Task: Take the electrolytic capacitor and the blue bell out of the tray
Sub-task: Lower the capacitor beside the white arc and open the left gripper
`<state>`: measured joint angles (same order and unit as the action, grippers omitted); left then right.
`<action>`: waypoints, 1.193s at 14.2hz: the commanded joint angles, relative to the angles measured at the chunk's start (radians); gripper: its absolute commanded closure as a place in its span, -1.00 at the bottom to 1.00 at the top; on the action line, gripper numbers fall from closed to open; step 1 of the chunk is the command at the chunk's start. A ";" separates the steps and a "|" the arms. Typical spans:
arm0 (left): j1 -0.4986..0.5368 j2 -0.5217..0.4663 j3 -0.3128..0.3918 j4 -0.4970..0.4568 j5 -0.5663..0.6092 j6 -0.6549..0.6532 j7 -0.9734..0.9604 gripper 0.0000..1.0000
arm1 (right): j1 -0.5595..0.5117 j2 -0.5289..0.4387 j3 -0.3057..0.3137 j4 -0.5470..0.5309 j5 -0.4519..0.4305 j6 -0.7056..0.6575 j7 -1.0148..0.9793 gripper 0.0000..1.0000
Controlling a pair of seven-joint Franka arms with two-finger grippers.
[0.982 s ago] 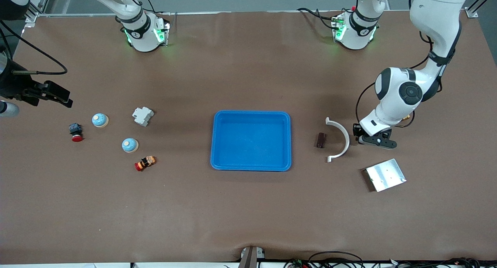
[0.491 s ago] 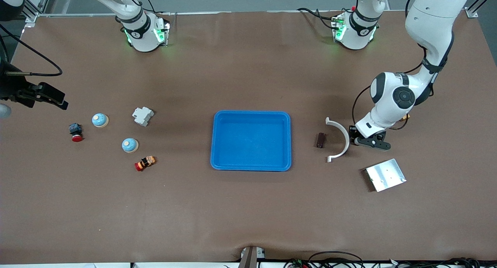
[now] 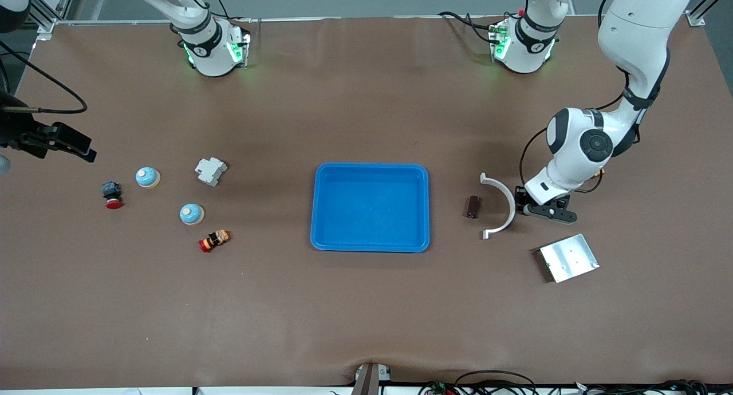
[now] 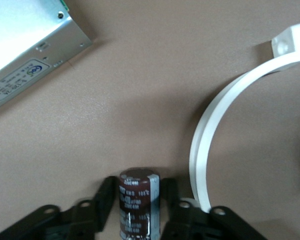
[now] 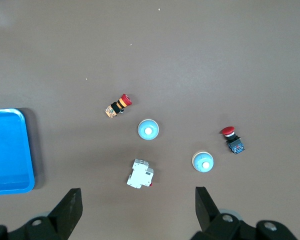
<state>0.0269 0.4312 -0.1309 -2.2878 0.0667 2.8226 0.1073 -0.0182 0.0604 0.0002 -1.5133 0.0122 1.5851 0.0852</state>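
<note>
A dark brown capacitor (image 4: 138,200) with a grey stripe shows between the fingers of my left gripper (image 4: 139,182). Those fingers stand a little apart, with a thin gap at each side of it. In the front view this left gripper (image 3: 544,210) is low over the table, beside the white arc (image 3: 504,203), and hides the capacitor. Two blue-domed bells (image 3: 148,177) (image 3: 191,213) sit toward the right arm's end of the table. My right gripper (image 3: 80,146) hangs open high over that end, with the bells (image 5: 149,129) (image 5: 203,162) far below it. The blue tray (image 3: 371,166) is empty.
A small dark brown part (image 3: 473,206) lies between the tray and the arc (image 4: 210,130). A metal box (image 3: 568,257) sits nearer the front camera than my left gripper. A white breaker (image 3: 211,171) and two red push buttons (image 3: 111,194) (image 3: 213,240) lie around the bells.
My left gripper came down slightly and its fingers parted a little further. The right gripper drifted slightly toward the right arm's end of the table.
</note>
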 commanded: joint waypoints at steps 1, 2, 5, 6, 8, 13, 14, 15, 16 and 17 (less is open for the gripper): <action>0.001 0.011 0.001 0.021 -0.008 0.006 0.005 -1.00 | -0.019 -0.005 0.011 -0.005 0.012 0.000 -0.008 -1.00; 0.002 0.003 0.001 0.021 -0.008 0.002 0.005 -1.00 | -0.019 -0.005 0.011 -0.007 0.012 0.000 -0.008 -1.00; 0.002 -0.029 0.002 0.022 -0.008 -0.047 0.005 -1.00 | -0.017 -0.005 0.011 -0.007 0.012 0.001 -0.008 -1.00; 0.002 -0.040 0.002 0.024 -0.008 -0.066 0.003 -1.00 | -0.014 -0.005 0.012 -0.007 0.012 0.001 -0.007 -1.00; 0.002 -0.063 0.001 0.028 -0.010 -0.103 -0.012 -1.00 | -0.013 -0.007 0.012 -0.007 0.011 -0.002 -0.008 -1.00; -0.001 -0.081 -0.003 0.148 -0.010 -0.305 -0.066 -1.00 | -0.008 -0.007 0.017 -0.008 -0.001 -0.005 -0.008 -1.00; -0.005 -0.080 -0.004 0.181 -0.010 -0.349 -0.073 -1.00 | -0.006 -0.007 0.018 -0.008 -0.001 -0.007 -0.008 -1.00; -0.004 -0.080 -0.006 0.206 -0.010 -0.377 -0.072 -1.00 | -0.006 -0.007 0.018 -0.005 -0.001 -0.008 -0.010 -1.00; -0.004 -0.083 -0.007 0.215 -0.010 -0.393 -0.071 -1.00 | -0.006 -0.007 0.018 -0.004 -0.003 -0.008 -0.010 -1.00; -0.005 -0.089 -0.015 0.223 -0.016 -0.393 -0.074 -1.00 | -0.006 -0.007 0.017 -0.001 -0.003 -0.008 -0.008 -1.00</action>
<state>0.0253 0.3564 -0.1364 -2.0865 0.0667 2.4653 0.0415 -0.0178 0.0604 0.0097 -1.5150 0.0124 1.5829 0.0835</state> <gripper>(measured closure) 0.000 0.000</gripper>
